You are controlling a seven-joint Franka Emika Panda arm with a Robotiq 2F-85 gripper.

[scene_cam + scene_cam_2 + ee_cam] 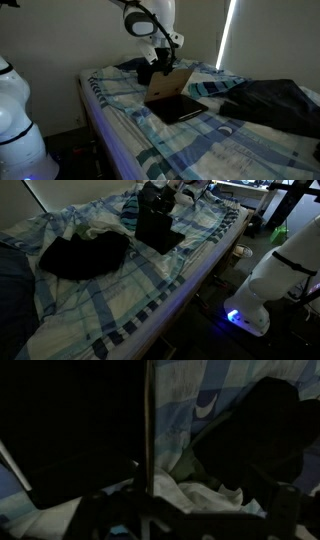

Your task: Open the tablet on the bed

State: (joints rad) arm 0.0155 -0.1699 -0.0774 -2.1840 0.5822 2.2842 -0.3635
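Note:
The tablet (178,107) lies on the bed (230,150), dark and flat, with its tan cover flap (170,84) raised steeply. It shows from the back in an exterior view (158,232). My gripper (160,66) is at the top edge of the flap, also seen from above the tablet (162,196). In the wrist view the flap's thin edge (148,430) runs upright between my dim, wide-apart fingers (185,522). The jaws look open and not clamped on it.
A large rumpled dark cloth (272,105) lies on the bedding beside the tablet and shows in the other views too (85,255) (262,430). A white machine body (268,285) stands beside the bed. The bed's long edge (190,290) is close.

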